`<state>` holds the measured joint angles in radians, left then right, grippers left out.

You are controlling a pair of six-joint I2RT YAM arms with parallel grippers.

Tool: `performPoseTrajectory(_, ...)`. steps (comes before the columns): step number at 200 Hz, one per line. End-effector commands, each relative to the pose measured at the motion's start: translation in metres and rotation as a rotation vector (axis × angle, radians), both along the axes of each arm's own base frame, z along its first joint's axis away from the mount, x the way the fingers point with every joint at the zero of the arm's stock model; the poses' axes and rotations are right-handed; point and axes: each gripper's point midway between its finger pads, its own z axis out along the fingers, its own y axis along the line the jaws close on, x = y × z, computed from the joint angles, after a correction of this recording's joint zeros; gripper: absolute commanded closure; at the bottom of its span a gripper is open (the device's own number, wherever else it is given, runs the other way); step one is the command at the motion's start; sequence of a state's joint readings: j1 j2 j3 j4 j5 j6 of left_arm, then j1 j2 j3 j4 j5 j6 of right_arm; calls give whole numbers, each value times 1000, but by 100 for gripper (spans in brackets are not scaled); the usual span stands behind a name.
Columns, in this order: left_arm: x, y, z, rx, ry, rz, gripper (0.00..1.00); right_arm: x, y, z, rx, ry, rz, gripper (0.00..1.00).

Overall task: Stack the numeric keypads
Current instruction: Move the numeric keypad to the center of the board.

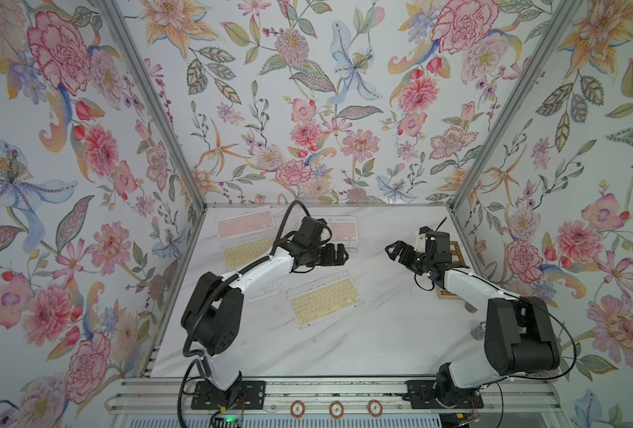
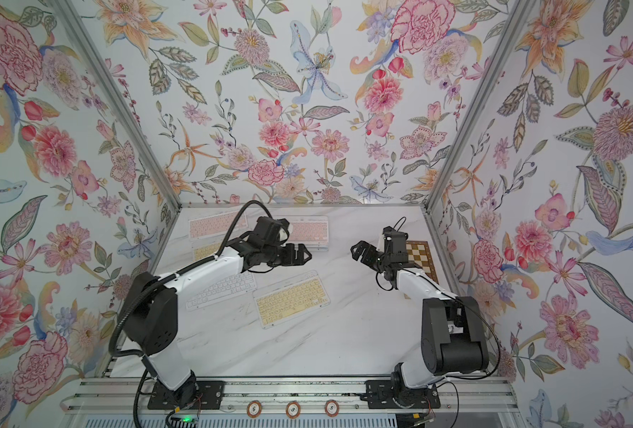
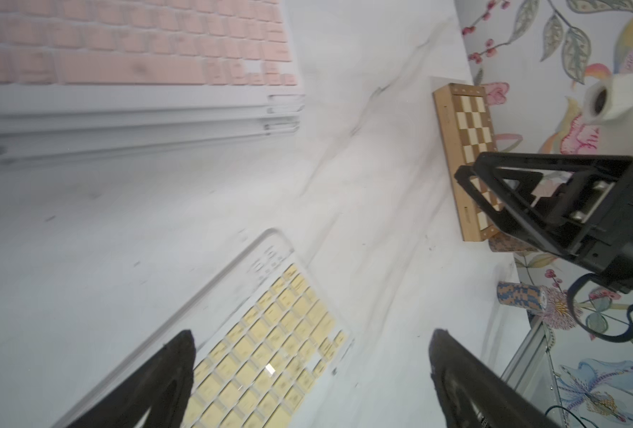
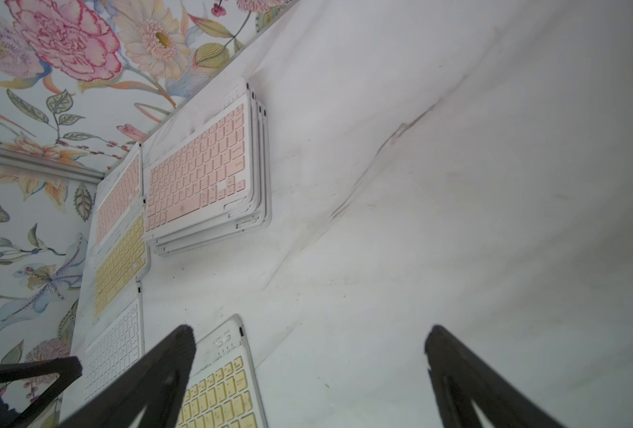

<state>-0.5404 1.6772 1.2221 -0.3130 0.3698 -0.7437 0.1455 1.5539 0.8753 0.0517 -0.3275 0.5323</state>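
Note:
A stack of several keypads with a pink one on top (image 1: 340, 226) (image 4: 203, 170) lies at the back middle. A single pink keypad (image 1: 245, 221) and a yellow one (image 1: 246, 252) lie at the back left. A white keypad (image 2: 222, 289) lies half under the left arm, beside a tilted yellow keypad (image 1: 324, 298) (image 3: 270, 333) at the table's middle. My left gripper (image 1: 342, 254) (image 3: 311, 337) hovers open and empty in front of the stack, above the yellow keypad's far end. My right gripper (image 1: 390, 252) (image 4: 309, 333) faces it, open and empty.
A wooden chessboard (image 2: 420, 255) (image 3: 466, 122) lies by the right wall, partly under the right arm. A stack of poker chips (image 3: 518, 296) stands near that wall. Three chips (image 1: 336, 408) sit on the front rail. Floral walls close in three sides.

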Motion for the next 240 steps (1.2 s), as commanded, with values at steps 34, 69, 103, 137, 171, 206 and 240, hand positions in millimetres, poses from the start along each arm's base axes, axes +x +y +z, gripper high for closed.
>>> performPoseTrajectory(34, -65, 78, -70, -30, 203, 163, 1, -27, 72, -32, -73, 79, 229, 1)
performPoseTrajectory(69, -79, 72, -88, -124, 247, 192, 1, -49, 103, -43, -70, 112, 324, 1)
performPoseTrajectory(103, -84, 69, -100, -117, 253, 208, 1, -69, 123, -58, -14, 185, 394, 1)
performPoseTrajectory(137, -93, 54, -114, -139, 328, 228, 1, -82, 123, -68, 27, 276, 376, 1)
performPoseTrajectory(171, -85, 35, -119, -89, 365, 214, 1, -93, 104, -76, 52, 383, 328, 1)
performPoseTrajectory(206, -54, 0, -112, -126, 280, 134, 1, -93, 75, -74, 40, 348, 265, 1)
performPoseTrajectory(240, -41, -10, -117, -143, 257, 124, 1, -83, 48, -66, 146, 364, 192, 1)
